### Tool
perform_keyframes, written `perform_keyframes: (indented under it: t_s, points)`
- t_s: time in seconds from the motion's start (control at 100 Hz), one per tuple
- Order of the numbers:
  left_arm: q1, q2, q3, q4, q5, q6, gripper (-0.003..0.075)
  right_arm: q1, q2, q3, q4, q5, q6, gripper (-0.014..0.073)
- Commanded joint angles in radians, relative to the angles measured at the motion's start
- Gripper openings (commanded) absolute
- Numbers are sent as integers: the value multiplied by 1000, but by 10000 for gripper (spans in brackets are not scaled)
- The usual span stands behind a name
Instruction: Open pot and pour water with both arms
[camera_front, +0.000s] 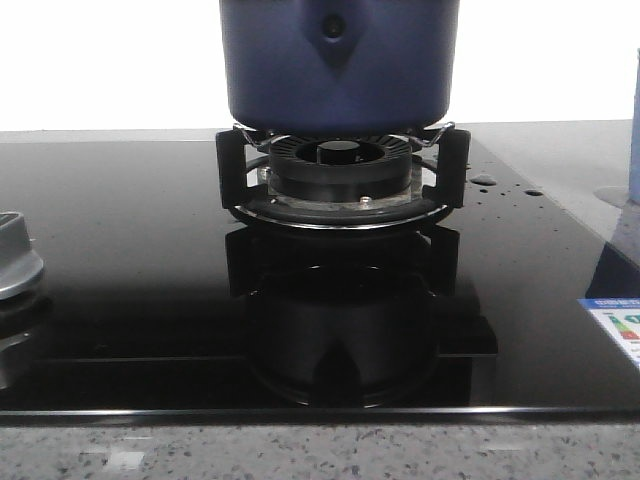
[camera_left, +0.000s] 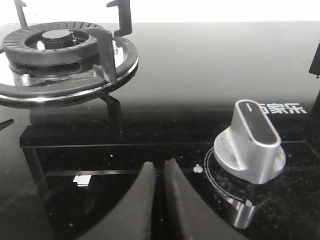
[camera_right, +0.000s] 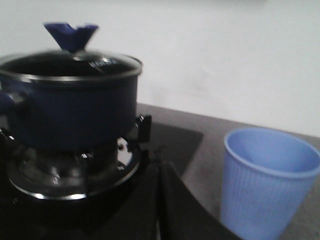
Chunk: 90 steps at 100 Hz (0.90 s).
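The dark navy-blue pot (camera_front: 340, 65) sits on the black burner stand (camera_front: 340, 170) at the back centre of the stove. In the right wrist view the pot (camera_right: 70, 110) carries a glass lid (camera_right: 75, 62) with a blue knob (camera_right: 71, 34). My right gripper (camera_right: 159, 167) is shut and empty, apart from the pot. My left gripper (camera_left: 160, 166) is shut and empty over the black glass, beside a silver stove knob (camera_left: 250, 145). Neither gripper shows in the front view.
A pale blue ribbed cup (camera_right: 267, 180) stands on the grey counter right of the stove, its edge showing in the front view (camera_front: 634, 140). A second, bare burner (camera_left: 60, 50) lies beyond the left gripper. The silver knob (camera_front: 15, 262) is near the stove's front, between the two burners. An energy label (camera_front: 615, 325) is stuck at the right.
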Motion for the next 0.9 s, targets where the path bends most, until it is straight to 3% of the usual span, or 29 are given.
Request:
perform_keyframes:
  t_s: [0.0, 0.05, 0.12, 0.31, 0.44, 0.7, 0.89]
  points:
    - [-1, -30, 46, 2, -46, -9, -13, 2, -29, 25, 235, 6, -281, -65]
    - [-1, -30, 46, 2, -46, -9, -13, -9, -62, 65, 357, 31, -387, -65]
    - [-1, -30, 46, 2, -46, -9, -13, -29, -130, 121, 429, 59, -468, -65]
    - [-1, -30, 46, 2, -46, -9, -13, -122, -363, 225, 450, 170, -471, -65]
    - [-1, -30, 46, 2, -46, -9, -13, -173, -473, 223, 477, 370, -471, -65]
    - [-1, -30, 46, 2, -46, -9, -13, -215, -474, 223, 477, 557, -473, -65]
    - [-1, -30, 46, 2, -46, -9, -13, -215, -474, 223, 477, 549, -473, -65]
